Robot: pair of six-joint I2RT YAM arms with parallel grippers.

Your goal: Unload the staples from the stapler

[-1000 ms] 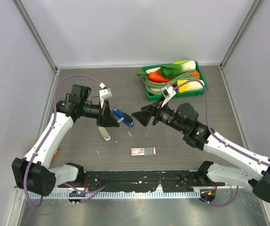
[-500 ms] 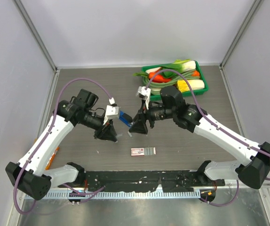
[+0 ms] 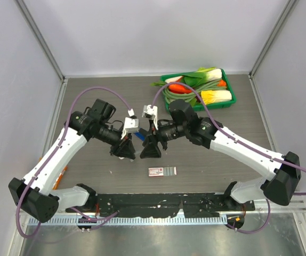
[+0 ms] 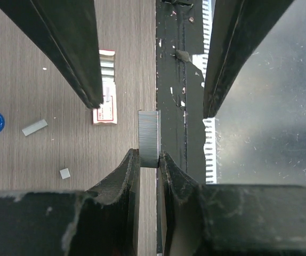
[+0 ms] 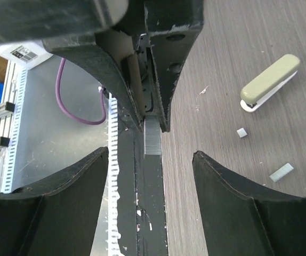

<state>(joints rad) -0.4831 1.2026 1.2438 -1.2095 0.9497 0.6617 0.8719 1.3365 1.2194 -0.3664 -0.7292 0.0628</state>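
Past the black base rail (image 3: 158, 201), the staple box (image 3: 162, 171) lies flat on the table (image 3: 195, 178). Just beyond it, the left gripper (image 4: 149, 160) is pinched on a strip of staples (image 4: 149, 136). The right gripper (image 5: 150, 154) is spread wide, one finger on each side of that strip and clear of it. The blue stapler (image 3: 141, 136) lies behind both, with loose staple bits (image 4: 34, 127) near it. Bare wood runs to the vegetable tray (image 3: 217, 105).
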